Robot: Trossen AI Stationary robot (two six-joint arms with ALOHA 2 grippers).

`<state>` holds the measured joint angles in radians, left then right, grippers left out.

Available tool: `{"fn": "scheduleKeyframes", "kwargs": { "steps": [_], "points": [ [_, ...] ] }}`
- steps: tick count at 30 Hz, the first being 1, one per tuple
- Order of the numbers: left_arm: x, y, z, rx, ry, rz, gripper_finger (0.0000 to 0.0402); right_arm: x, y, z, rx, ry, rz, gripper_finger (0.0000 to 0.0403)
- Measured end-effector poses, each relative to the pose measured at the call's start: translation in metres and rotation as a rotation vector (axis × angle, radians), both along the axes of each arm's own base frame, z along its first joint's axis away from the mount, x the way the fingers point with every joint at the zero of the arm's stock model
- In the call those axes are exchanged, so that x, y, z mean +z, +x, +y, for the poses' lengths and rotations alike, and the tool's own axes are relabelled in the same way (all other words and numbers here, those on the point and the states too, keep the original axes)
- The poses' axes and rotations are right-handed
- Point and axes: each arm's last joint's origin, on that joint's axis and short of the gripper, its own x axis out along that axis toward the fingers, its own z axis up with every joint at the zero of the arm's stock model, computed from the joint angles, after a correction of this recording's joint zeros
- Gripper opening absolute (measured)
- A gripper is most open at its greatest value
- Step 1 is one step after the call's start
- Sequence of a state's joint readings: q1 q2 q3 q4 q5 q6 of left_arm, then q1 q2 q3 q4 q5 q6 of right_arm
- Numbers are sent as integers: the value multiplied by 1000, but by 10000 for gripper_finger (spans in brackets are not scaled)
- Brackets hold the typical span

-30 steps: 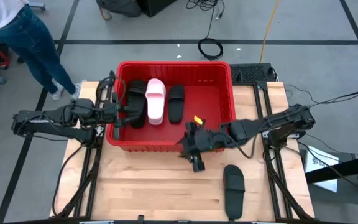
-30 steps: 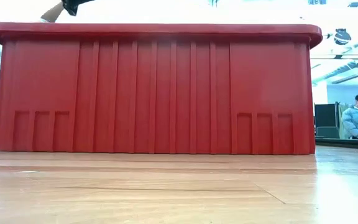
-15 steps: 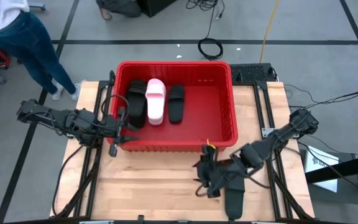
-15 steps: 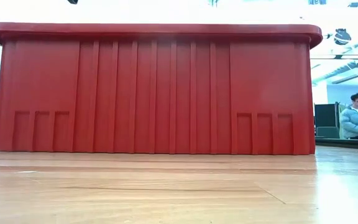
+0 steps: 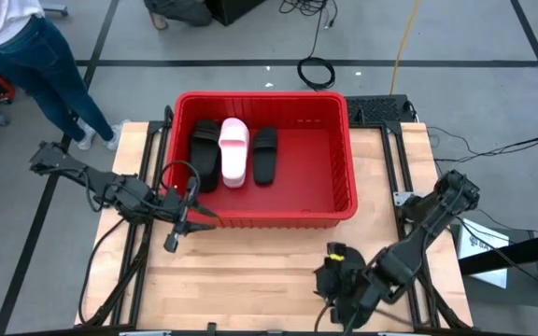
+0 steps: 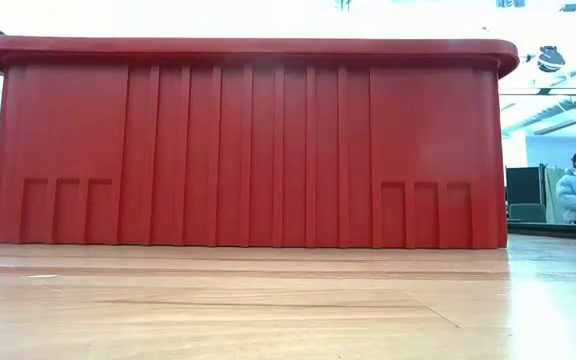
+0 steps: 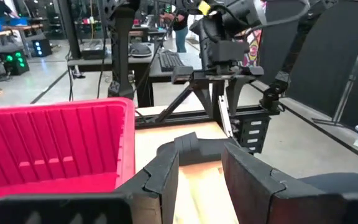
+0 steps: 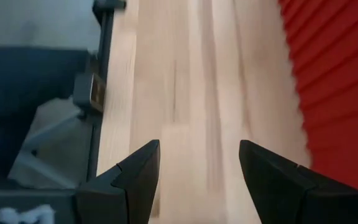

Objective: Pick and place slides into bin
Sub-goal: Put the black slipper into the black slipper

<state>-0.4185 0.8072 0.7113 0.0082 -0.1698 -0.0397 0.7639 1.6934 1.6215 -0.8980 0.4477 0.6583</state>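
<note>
slides: two black (image 5: 205, 154), (image 5: 265, 154), one pink (image 5: 233, 151) in bin (image 5: 344, 154) | both jaws parted, empty

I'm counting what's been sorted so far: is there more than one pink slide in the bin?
No: the high view shows one pink slide in the bin, lying between black ones.

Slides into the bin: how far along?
Not done: three slides, two black and one pink, lie in the red bin. In hand: nothing; right end effector open over the table's front edge, left end effector empty beside the bin. One other black slide still on the table.
</note>
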Motion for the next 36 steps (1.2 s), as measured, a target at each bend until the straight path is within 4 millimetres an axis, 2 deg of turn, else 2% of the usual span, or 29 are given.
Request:
{"fn": "scheduleKeyframes", "kwargs": {
  "steps": [6,12,19,27,36],
  "points": [
    [-5,2,-9,28,-14,31,127,-29,-4,21,-17,5,126,210],
    [-8,3,-16,38,-33,56,127,-55,-11,34,-48,-6,271,210],
    [-10,2,-23,22,-28,67,127,-71,-24,29,-144,-80,476,210],
    [-13,-2,-29,41,-32,90,127,-83,-28,28,-189,-167,544,210],
    [-13,-5,-32,49,-27,88,127,-112,-27,30,-213,-302,641,210]
  ]
}}
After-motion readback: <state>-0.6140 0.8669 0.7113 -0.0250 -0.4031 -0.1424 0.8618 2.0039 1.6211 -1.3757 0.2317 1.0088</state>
